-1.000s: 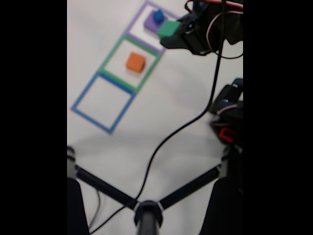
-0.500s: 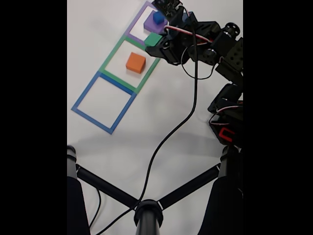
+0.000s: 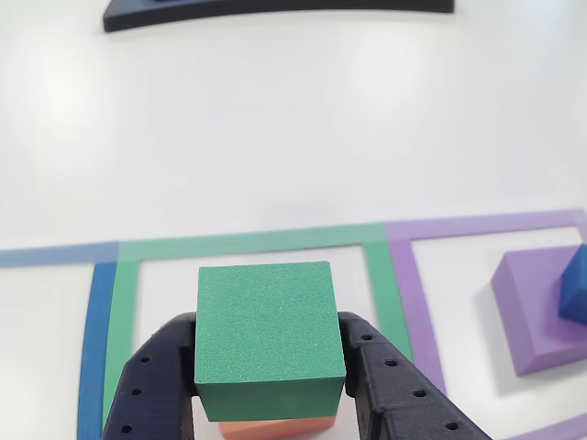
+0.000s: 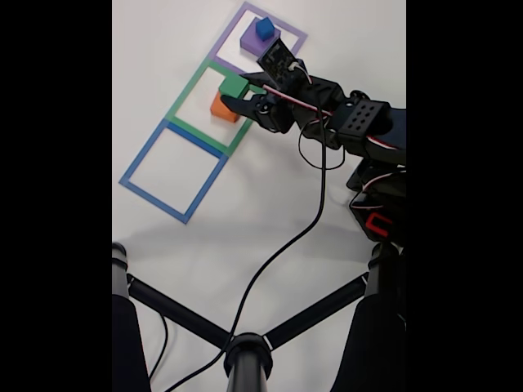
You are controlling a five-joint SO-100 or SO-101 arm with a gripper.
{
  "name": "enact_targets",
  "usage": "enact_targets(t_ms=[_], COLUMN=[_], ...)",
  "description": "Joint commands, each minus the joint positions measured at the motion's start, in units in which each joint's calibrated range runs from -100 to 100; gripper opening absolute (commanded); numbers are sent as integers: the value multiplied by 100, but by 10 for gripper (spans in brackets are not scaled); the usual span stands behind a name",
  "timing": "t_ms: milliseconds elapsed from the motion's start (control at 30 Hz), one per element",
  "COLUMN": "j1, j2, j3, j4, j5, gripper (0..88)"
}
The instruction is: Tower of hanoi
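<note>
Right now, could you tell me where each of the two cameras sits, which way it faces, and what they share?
Other view: rides at the gripper, looking forward and down along its black fingers clamped on the green block, the orange block just beneath, the purple block to the right.
Fixed view: stands high above the table, looking down at three tape squares; the arm enters from the right, with a cable and black struts below.
Shared: green block over orange block inside the green tape square, blue block on purple.
</note>
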Motion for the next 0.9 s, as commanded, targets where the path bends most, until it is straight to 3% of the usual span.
enact_targets(t_ms=[0,567,867], j1=[-108,14,60], j2=[353,2460,3189], j3=[193,148,-207], j4=[-1019,-3212,-3641], j5=[59,59,59], gripper=[47,47,46])
